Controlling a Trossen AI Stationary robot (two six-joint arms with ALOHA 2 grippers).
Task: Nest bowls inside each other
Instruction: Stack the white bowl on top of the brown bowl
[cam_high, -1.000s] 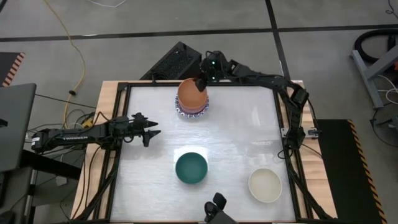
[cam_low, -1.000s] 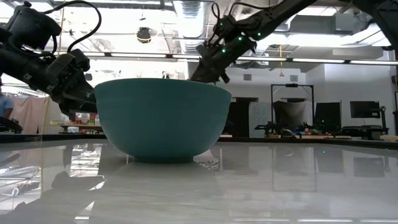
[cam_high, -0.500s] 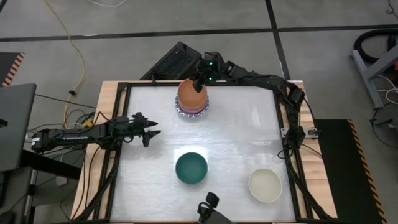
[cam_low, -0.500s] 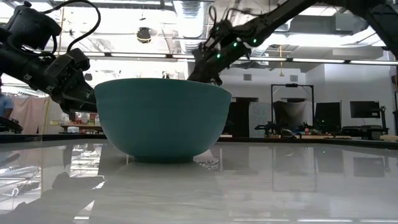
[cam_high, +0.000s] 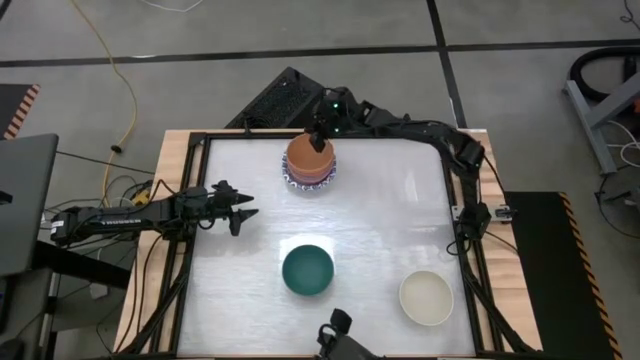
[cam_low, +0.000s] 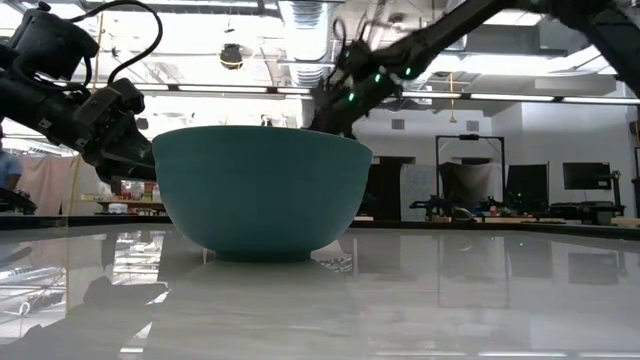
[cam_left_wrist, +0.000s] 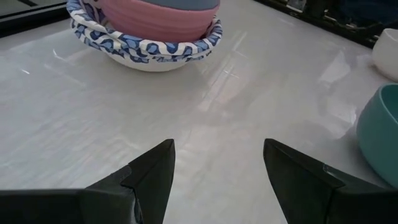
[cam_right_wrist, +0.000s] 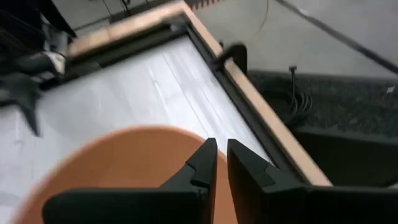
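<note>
Since prev frame, R gripper (cam_high: 321, 141) closed on the rim of the orange bowl (cam_high: 307, 155) topping the stack at table's far edge, fingers nearly shut. L gripper (cam_high: 243, 214) idled open mid-left. Orange nested; next I'd reckon dark green bowl (cam_high: 307, 270), then cream bowl (cam_high: 426, 297).

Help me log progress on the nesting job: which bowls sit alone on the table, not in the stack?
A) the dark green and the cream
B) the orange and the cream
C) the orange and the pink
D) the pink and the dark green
A: in the high view the dark green bowl and the cream bowl stand apart, while the orange bowl tops the stack.
</note>
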